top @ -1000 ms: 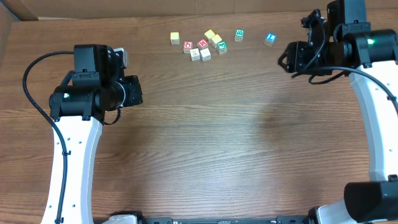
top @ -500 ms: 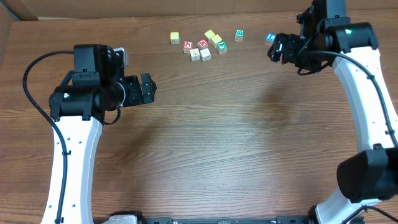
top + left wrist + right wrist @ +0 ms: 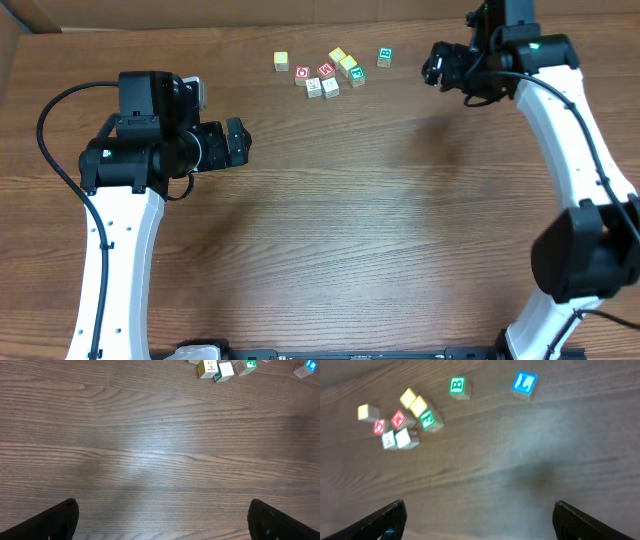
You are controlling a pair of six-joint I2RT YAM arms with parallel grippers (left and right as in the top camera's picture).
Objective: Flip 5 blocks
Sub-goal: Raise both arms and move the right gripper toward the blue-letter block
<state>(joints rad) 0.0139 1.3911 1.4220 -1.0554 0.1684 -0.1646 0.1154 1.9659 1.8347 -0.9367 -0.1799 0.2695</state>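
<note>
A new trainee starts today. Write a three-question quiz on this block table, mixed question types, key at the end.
1. True or false: the left hand or the right hand holds a block.
2. How many green-printed blocks lie on the table?
3. Which block lies farthest from the cluster? A) the blue-printed block B) a whitish one C) a red one
Key: 1 false, both hands are open and empty; 2 two; 3 A.

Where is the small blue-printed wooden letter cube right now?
Right wrist view, top right: the small blue-printed wooden cube lies alone, right of the green-printed wooden B cube.
</note>
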